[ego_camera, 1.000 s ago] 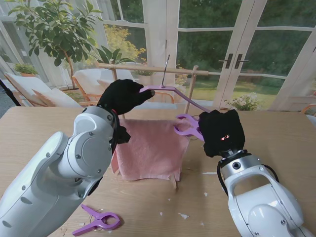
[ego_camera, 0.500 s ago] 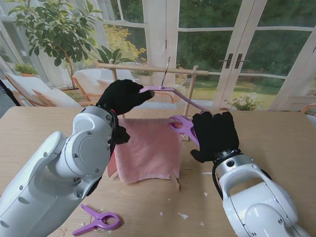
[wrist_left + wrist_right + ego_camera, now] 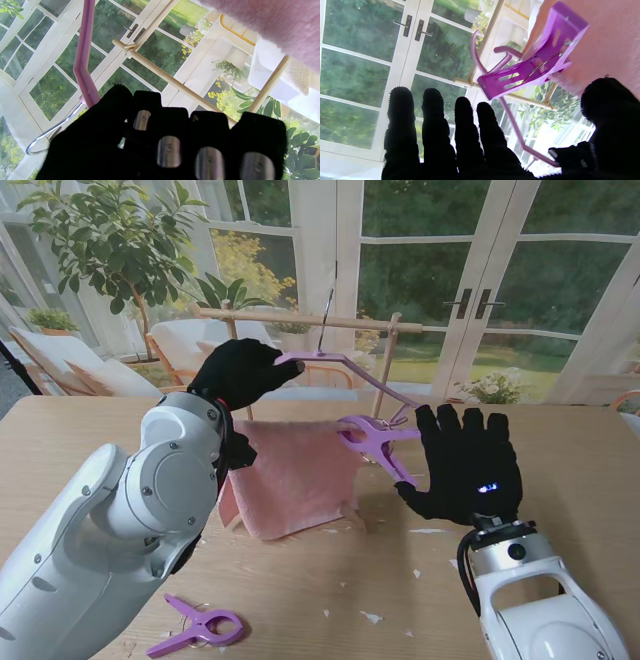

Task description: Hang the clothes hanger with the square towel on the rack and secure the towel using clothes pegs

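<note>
Glass doors and garden lay behind the wooden table [image 3: 560, 430]. The hanger [image 3: 345, 365] with its pink towel [image 3: 295, 475] hung at the rack [image 3: 290, 320], pinched by the left hand [image 3: 240, 370]. One peg [image 3: 375, 442] gripped the towel's edge; the right hand [image 3: 465, 465] was spread, empty. Best to steady the hanger, then fetch the other peg [image 3: 195, 627].

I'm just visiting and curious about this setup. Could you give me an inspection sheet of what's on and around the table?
Surface: wooden table, small white scraps.
Job's things: pink towel draped on purple hanger; one peg clipped on it; wooden rack behind.
Clutter: spare peg lying near me.
Hands: left hand holds hanger; right hand open beside the clipped peg.
Cables: black one at my right wrist.
Surroundings: glass doors, plants, garden.
</note>
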`<state>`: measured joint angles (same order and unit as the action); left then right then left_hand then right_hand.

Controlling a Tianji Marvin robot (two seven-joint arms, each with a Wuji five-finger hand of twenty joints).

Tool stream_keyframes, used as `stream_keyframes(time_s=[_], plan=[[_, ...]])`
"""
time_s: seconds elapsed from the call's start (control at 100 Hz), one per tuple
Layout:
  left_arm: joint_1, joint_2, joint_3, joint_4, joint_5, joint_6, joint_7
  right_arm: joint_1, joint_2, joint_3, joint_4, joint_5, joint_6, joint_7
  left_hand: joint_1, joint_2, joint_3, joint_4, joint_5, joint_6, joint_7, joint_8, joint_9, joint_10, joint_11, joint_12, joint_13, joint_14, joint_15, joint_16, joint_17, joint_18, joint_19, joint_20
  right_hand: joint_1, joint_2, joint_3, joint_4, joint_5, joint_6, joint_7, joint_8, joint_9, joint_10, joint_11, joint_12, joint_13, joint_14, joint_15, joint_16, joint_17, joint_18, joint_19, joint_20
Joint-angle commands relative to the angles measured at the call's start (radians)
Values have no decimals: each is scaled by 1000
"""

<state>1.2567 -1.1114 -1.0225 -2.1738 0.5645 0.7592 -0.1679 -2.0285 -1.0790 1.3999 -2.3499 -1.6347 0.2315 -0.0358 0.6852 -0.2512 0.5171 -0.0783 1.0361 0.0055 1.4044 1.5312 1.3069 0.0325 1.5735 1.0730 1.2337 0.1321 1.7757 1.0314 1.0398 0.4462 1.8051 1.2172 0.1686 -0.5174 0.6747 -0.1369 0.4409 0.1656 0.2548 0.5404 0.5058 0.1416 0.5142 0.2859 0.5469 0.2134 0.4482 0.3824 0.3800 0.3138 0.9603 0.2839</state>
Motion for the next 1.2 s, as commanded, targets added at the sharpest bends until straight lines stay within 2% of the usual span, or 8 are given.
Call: stream_keyframes(time_s=[0.0,0.17,0.29,0.68,0.77,0.92,1.07,1.19], plan=[[5,-6,-4,-1,-9,-9,-4,-12,-6,27,-70,48,-1,-1,-21,62,5,21,10,48,21,39,28,-163,31,21,33,-126,135,-4,39,-20,289,-2,29,22,-7,63,11,-2,7,14,12,-11,11,8,9,-17,6,10,-5,11,1,391],[21,-14,-6,1,-19,-52,24,24,-16,75,-59,219,-28,-113,-48,41,46,25,30,33,26,39,28,-167,40,25,33,-130,135,-2,39,-23,289,0,105,37,-37,82,29,-7,-3,0,12,-11,-13,-2,-16,-49,-40,-31,-35,-9,-65,346],[29,-17,-4,0,-19,-80,34,84,-25,60,-54,359,-33,-114,-55,37,56,26,32,29,28,39,28,-168,42,24,33,-130,136,-1,39,-22,289,1,123,38,-45,86,30,-5,-6,-12,12,-12,-31,-9,-25,-64,-60,-58,-53,-25,-110,311],[58,-24,7,-8,-40,-162,65,283,-17,-18,-33,531,31,115,-82,18,88,29,44,23,32,39,28,-168,50,24,33,-129,136,1,38,-17,289,4,139,42,-54,86,54,-17,11,-23,54,-23,-53,-19,-4,-95,-73,-85,-60,-74,-161,266],[57,-23,10,-8,-36,-166,61,313,-15,-45,-26,566,66,150,-85,17,90,28,43,21,32,39,28,-168,50,23,33,-130,136,1,39,-18,289,4,157,53,-63,87,125,-55,54,-12,151,-40,-38,-14,79,-105,-52,-77,-28,-73,-132,271],[52,-24,17,1,-38,-169,61,356,-12,-88,-20,681,122,195,-87,18,93,27,42,20,32,39,27,-168,50,23,33,-129,135,1,39,-18,289,3,242,105,-103,102,303,-144,209,55,383,-78,48,50,301,-98,85,31,81,-83,23,330],[50,-26,21,-3,-69,-154,61,397,-8,-122,-14,758,180,236,-87,19,94,26,42,20,32,39,27,-168,50,22,33,-126,135,1,38,-15,289,3,262,120,-65,104,357,-167,286,127,434,-85,122,108,341,-90,183,92,104,-98,63,340],[49,-27,20,-2,-71,-155,63,411,-13,-143,-6,775,208,211,-89,19,94,26,41,20,32,39,27,-168,50,22,33,-126,135,1,38,-14,289,3,296,93,-7,51,384,-260,526,293,466,-123,386,290,393,-104,470,232,156,-97,186,389]])
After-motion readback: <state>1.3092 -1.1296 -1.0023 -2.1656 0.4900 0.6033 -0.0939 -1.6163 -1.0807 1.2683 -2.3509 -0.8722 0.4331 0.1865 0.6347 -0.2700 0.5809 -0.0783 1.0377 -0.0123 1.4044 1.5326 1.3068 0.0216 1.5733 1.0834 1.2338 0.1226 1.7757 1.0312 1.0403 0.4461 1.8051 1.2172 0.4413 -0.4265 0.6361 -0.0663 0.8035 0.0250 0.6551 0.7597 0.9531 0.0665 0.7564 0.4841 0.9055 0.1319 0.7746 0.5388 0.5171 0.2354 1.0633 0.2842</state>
